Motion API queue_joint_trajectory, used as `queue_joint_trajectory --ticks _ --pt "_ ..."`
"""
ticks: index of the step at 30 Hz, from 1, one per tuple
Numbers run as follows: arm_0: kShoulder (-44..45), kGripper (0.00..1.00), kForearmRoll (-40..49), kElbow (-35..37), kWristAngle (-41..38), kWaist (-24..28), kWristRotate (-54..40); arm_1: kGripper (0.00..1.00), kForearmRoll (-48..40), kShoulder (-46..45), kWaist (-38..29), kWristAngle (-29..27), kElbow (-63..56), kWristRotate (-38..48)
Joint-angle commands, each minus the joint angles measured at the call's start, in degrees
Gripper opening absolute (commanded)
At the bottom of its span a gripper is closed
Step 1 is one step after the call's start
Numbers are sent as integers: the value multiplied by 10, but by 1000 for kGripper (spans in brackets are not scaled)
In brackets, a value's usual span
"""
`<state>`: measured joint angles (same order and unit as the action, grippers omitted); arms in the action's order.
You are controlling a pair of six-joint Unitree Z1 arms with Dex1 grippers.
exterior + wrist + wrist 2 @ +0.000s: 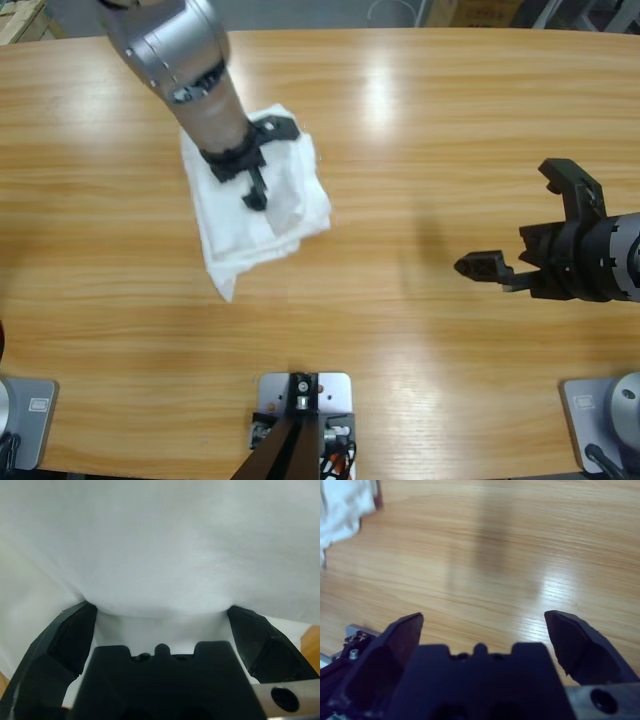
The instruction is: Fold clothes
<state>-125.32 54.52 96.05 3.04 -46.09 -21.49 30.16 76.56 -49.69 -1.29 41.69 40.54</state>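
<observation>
While the folded white cotton T-shirt bundle (255,215) lies on the left half of the long wooden table (420,140), the left gripper (268,165) stands directly over it, pressed down onto the cloth. Its wrist view shows white fabric (160,545) filling nearly the whole field, both black jaws spread wide with cloth bulging between them but nothing clamped. The bundle appears as a rough rectangle, layered, with one corner trailing toward the table's near edge. The right gripper (525,225) hovers well apart over bare wood on the right half, jaws fully spread and holding nothing; its wrist view catches only an edge of the white cloth (342,510) at the upper left. Judgement: folding is largely complete and the step in hand is sliding the bundle away. The next move likely calls for sliding the bundle on to the table's far left corner, without knocking the stack askew.
</observation>
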Motion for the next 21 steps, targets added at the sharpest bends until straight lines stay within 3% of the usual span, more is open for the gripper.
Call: queue_joint_trajectory --ticks 1,5,8,17,21 --pt "-105 1000 -9 3 -11 200 116 1000 -4 -3 6 5 -19 7" --pt "-121 1000 -7 44 -6 285 167 1000 -6 3 6 5 -18 7" --pt "-147 1000 -6 99 2 320 188 1000 -10 15 7 6 -16 7" --pt "-266 1000 123 401 11 383 263 1000 -28 58 19 16 -1 7" --pt "-299 1000 148 490 10 396 274 1000 -28 60 19 20 -3 7"
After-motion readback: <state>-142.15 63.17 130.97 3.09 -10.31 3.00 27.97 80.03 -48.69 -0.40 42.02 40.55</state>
